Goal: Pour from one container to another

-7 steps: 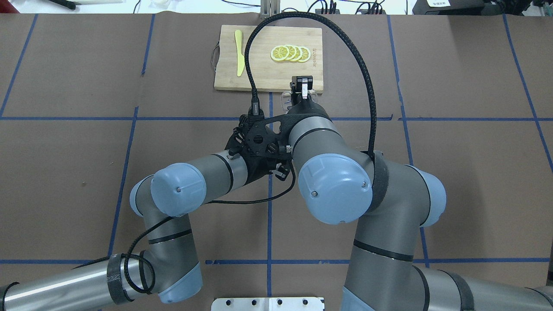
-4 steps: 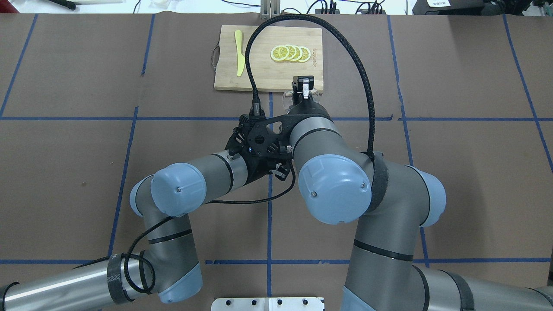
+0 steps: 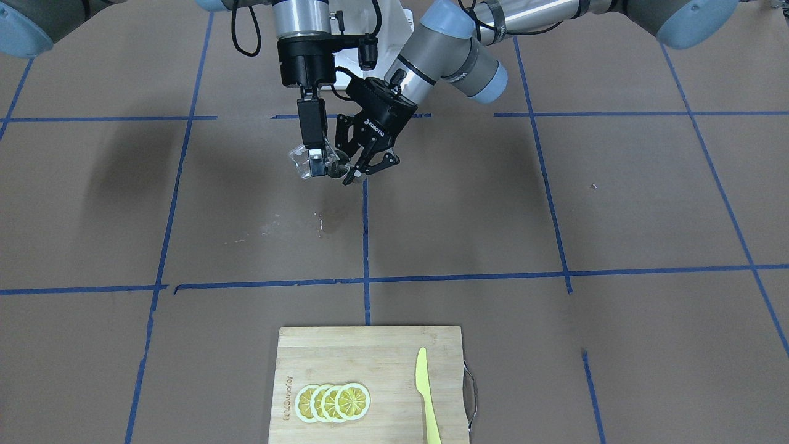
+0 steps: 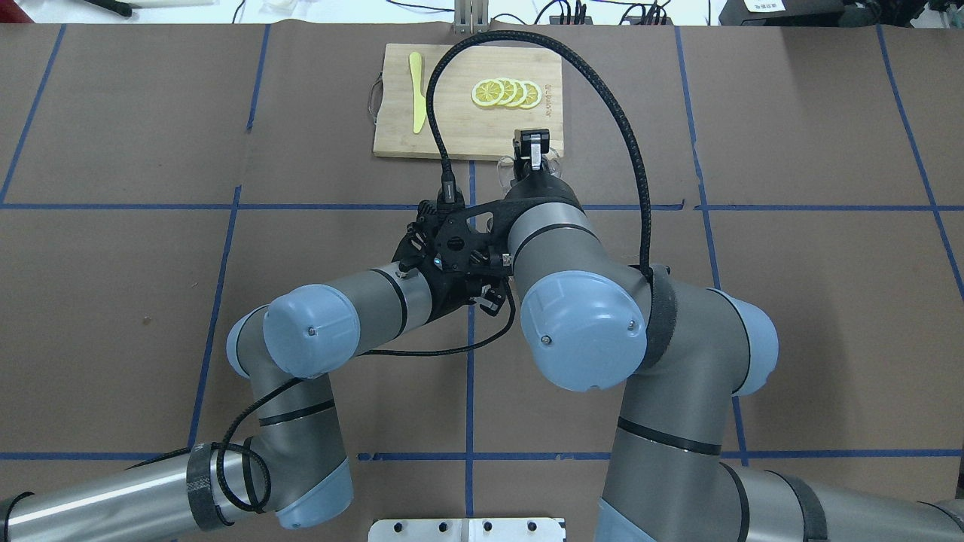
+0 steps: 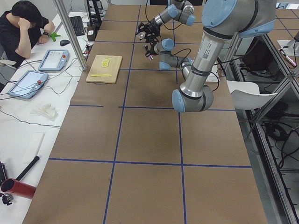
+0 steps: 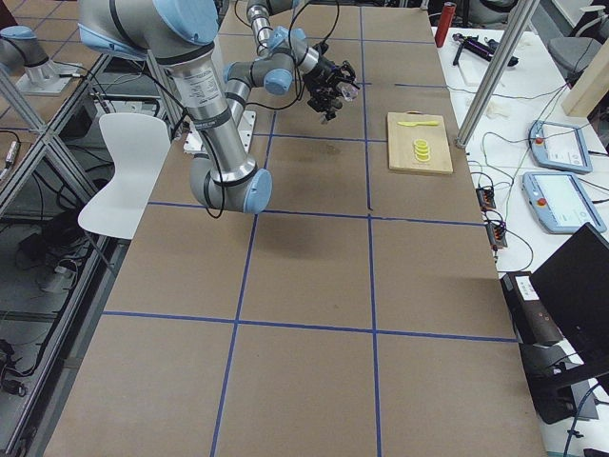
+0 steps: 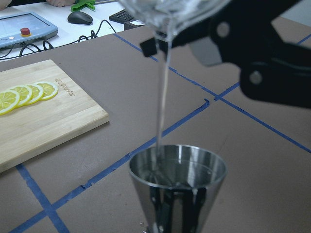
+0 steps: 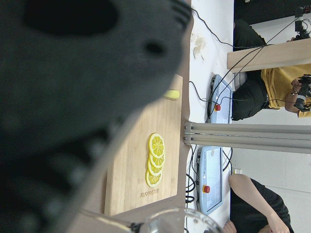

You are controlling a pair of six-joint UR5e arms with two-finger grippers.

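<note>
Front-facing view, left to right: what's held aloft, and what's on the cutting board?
Aloft: glass cup → jigger. On the cutting board: lemon slices → yellow knife → metal handle at its edge.

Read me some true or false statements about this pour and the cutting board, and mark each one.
1. A stream runs from the cup into the jigger. True.
2. The right gripper holds the cup. True.
3. The jigger stands on the board. False: the left gripper holds it in the air, away from the board.
4. The knife lies across the lemon slices. False: it lies beside them on the board, apart.
5. The cup is upright. False: it is tipped, lip down.
</note>
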